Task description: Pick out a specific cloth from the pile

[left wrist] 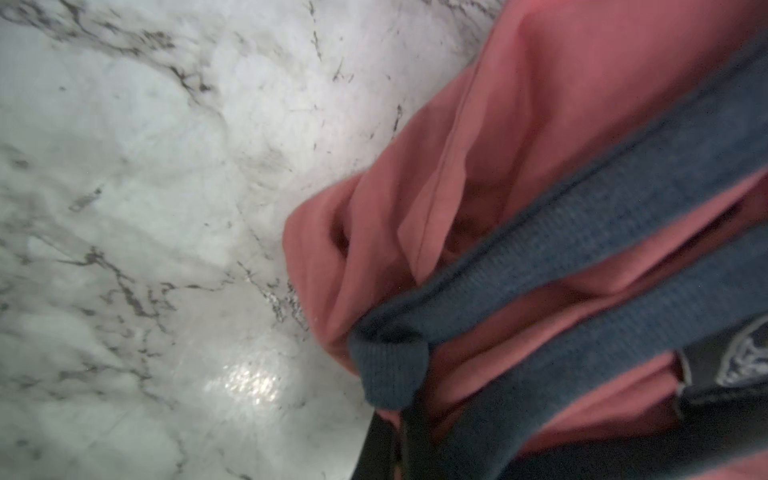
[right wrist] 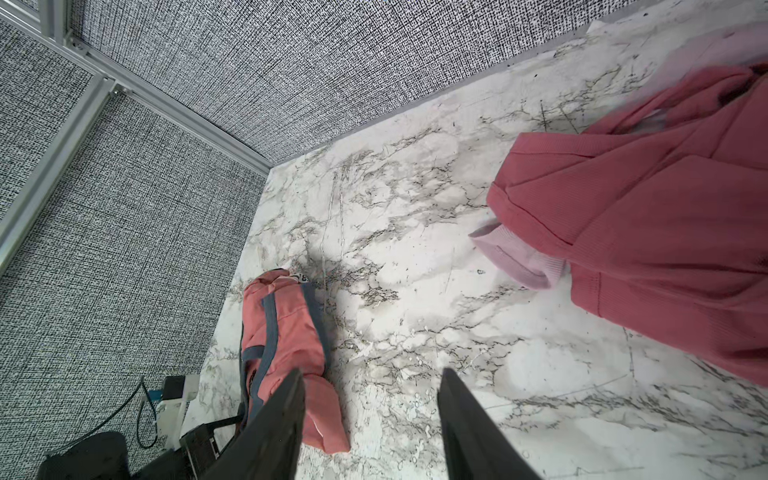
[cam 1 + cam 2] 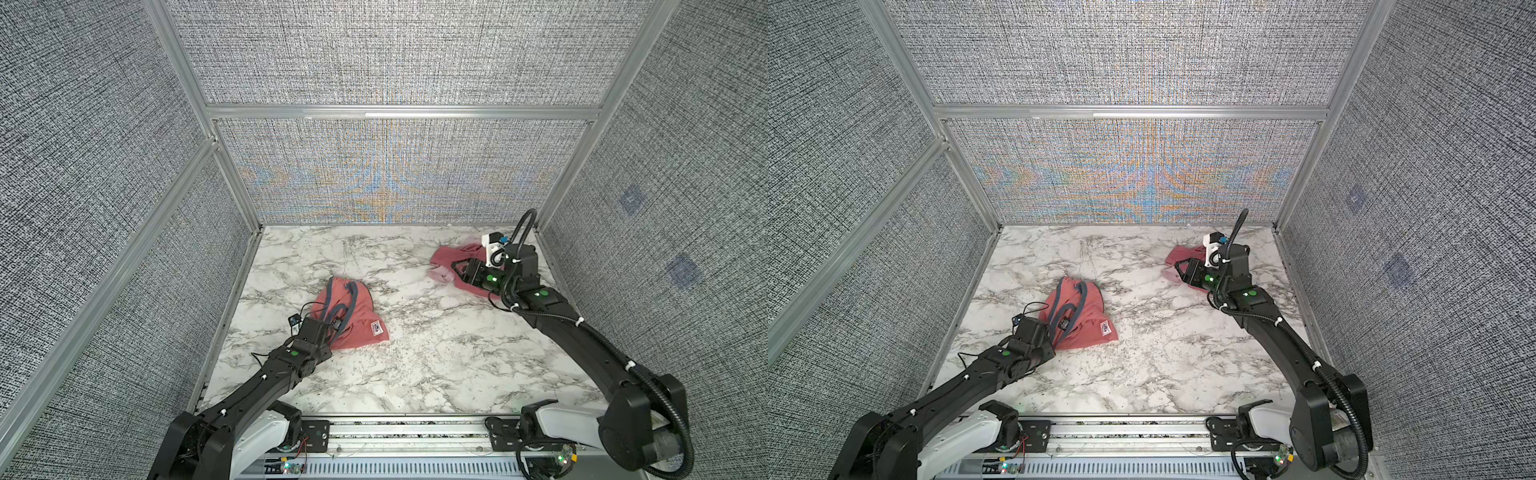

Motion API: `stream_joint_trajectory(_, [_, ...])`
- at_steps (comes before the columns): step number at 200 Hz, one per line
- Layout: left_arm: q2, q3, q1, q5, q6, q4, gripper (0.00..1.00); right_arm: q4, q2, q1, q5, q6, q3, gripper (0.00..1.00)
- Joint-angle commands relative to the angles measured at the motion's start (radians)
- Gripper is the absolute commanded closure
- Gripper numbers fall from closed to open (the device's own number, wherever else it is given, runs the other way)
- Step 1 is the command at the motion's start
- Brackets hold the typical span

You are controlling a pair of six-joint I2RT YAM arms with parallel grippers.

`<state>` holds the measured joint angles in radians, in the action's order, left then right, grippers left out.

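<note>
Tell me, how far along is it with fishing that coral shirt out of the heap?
Done: the coral T-shirt with grey-blue trim lies well apart from the rose-red and pale pink heap. In hand: the left fingers are shut on its trim. The right fingers are open, empty. Left: perhaps only letting go.

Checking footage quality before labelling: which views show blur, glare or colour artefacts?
Left wrist view: soft focus on the cloth, glare patch on the marble table. In both top views: rainbow moiré on the back wall. Right wrist view: mostly sharp, far edge of the pile smeared.
</note>
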<state>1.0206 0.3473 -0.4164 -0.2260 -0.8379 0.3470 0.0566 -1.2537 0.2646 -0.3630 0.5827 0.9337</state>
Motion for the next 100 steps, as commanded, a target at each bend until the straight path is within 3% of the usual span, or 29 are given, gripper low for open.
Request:
stream_joint_trajectory(1, [0.013, -0.011, 0.001, 0.022, -0.01, -0.02, 1.0, -0.018, 0.016, 0.007, 0.024, 0.013, -0.001, 0.46])
stream_joint_trajectory(31, [0.015, -0.009, 0.003, 0.024, -0.002, -0.021, 1.0, -0.014, 0.022, 0.013, 0.028, 0.014, -0.026, 0.46])
stream_joint_trajectory(39, [0.013, -0.003, 0.004, 0.022, -0.001, -0.009, 0.93, -0.011, 0.022, 0.015, 0.03, 0.012, -0.024, 0.46])
stream_joint_trajectory(51, [0.003, 0.011, 0.004, 0.022, -0.004, 0.02, 0.71, -0.011, 0.023, 0.017, 0.033, 0.012, -0.021, 0.46])
stream_joint_trajectory(61, [-0.015, 0.027, 0.005, 0.018, -0.012, 0.06, 0.61, -0.008, 0.022, 0.018, 0.035, 0.012, -0.016, 0.46])
stream_joint_trajectory(100, [-0.166, 0.122, 0.005, 0.004, -0.005, 0.222, 0.56, 0.013, 0.017, 0.031, 0.072, 0.008, 0.019, 0.46])
